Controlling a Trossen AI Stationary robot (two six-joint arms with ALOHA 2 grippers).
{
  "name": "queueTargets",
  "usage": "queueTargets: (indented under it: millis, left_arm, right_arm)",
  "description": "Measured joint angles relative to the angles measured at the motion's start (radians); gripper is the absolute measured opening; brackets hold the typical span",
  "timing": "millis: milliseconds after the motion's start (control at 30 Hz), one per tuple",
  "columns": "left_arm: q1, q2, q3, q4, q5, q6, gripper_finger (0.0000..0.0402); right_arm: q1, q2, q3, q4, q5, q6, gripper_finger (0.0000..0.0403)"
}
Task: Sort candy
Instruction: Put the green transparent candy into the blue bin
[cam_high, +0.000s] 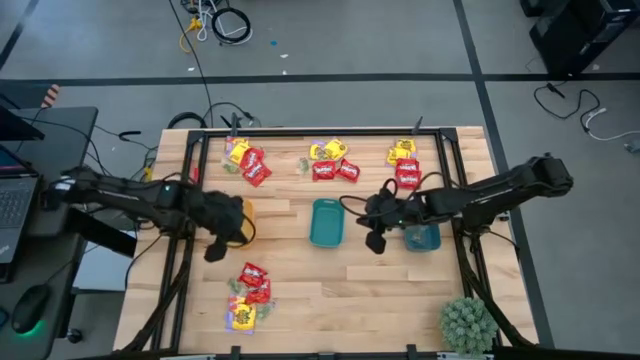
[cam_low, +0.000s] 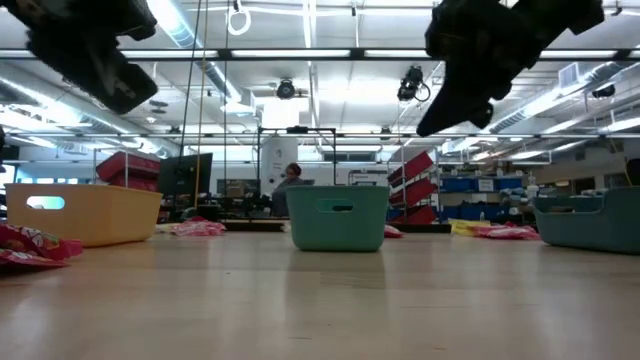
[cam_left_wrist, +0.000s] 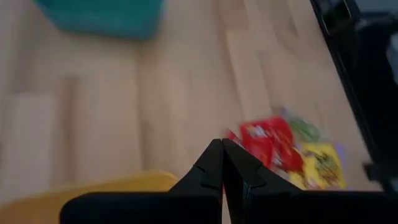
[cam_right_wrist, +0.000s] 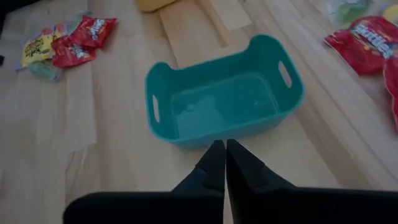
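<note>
- Left gripper (cam_high: 215, 250), left of centre in the high view, beside the yellow tray (cam_high: 245, 222); fingers pressed together, nothing between them in its wrist view.
- Right gripper (cam_high: 376, 241), right of centre, between the two teal trays; fingers (cam_right_wrist: 214, 163) closed tip to tip, empty.
- Middle teal tray (cam_high: 327, 222) at frame centre; its inside (cam_right_wrist: 224, 102) looks bare in the right wrist view. Second teal tray (cam_high: 424, 237) just right of the right gripper.
- Candy (cam_high: 251, 163) lies in loose clusters: three along the upper part of the table, one (cam_high: 250, 293) at lower left. Red, yellow and green packets mixed.
- Spiky green plant (cam_high: 468, 322) at lower right table corner.
</note>
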Motion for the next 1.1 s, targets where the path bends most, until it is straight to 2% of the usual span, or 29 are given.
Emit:
queueTargets:
  millis: [500, 733, 967, 1100]
  left_arm:
    - [-0.327, 0.217, 0.006, -0.038, 0.02, -0.242, 0.0013]
    - [-0.419, 0.348, 0.006, -0.037, 0.022, -0.348, 0.0063]
    - [-0.454, 0.444, 0.006, -0.025, 0.023, -0.419, 0.0122]
    - [-0.455, 0.499, 0.006, -0.029, -0.001, -0.419, 0.0135]
  right_arm:
    - [-0.002, 0.034, 0.0, 0.071, -0.007, -0.044, 0.0019]
    - [0.0, 0.034, 0.0, 0.069, -0.007, -0.045, 0.0026]
    - [0.012, 0.034, 0.0, 0.068, -0.007, -0.045, 0.0036]
    - [0.027, 0.034, 0.0, 0.068, -0.007, -0.045, 0.0036]
